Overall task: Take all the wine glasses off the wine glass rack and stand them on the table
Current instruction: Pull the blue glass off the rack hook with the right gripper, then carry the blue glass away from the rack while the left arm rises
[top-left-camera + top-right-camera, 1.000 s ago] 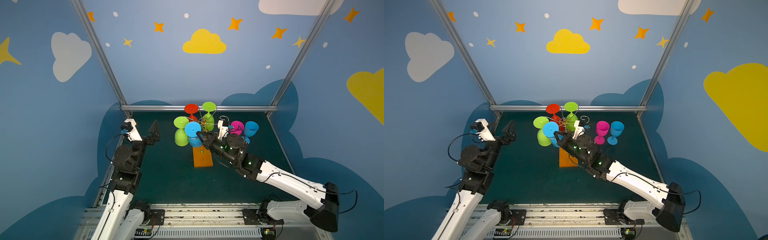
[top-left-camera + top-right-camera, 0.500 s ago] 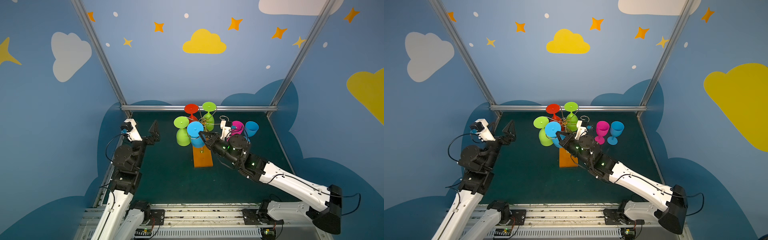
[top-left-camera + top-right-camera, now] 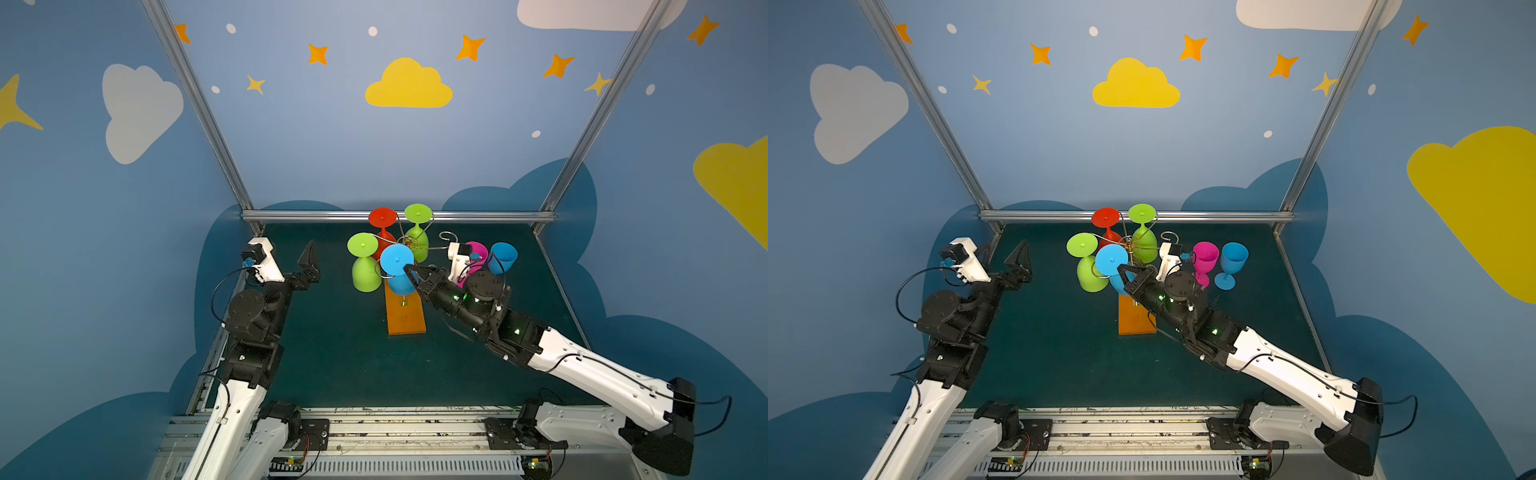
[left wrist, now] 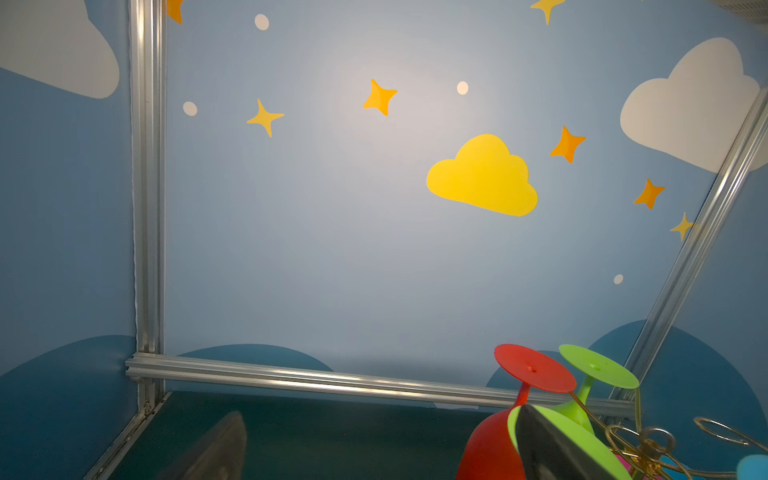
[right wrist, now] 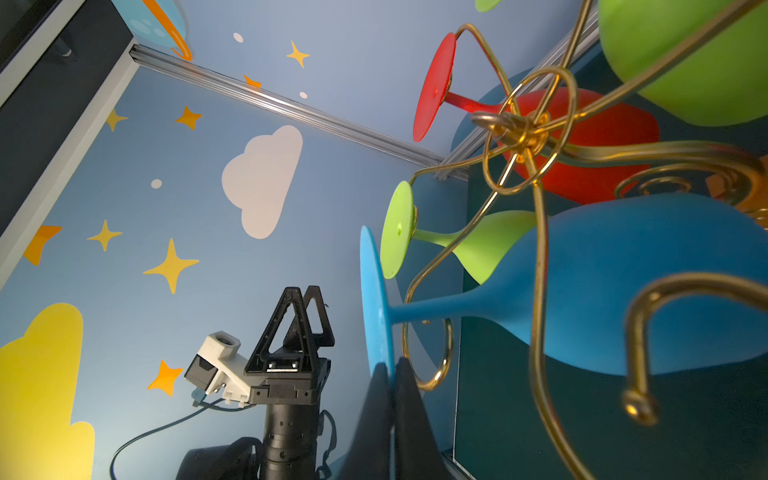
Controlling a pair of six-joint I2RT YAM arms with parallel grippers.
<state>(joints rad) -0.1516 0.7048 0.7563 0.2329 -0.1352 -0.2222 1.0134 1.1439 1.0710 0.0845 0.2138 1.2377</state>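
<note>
Hanging inverted on near arm of wine glass rack (image 3: pixel 406 320): blue wine glass (image 3: pixel 395 258) | foot rim pinched by clenched right gripper (image 3: pixel 408 270), judged for sliding stem out | left gripper (image 3: pixel 1003 257) spread, parked aside.

I can't read any words, numbers, labels or brand names in here. The little green circuit boards (image 3: pixel 536 463) at 6 o'clock, on the metal rail, are too small to make out.
</note>
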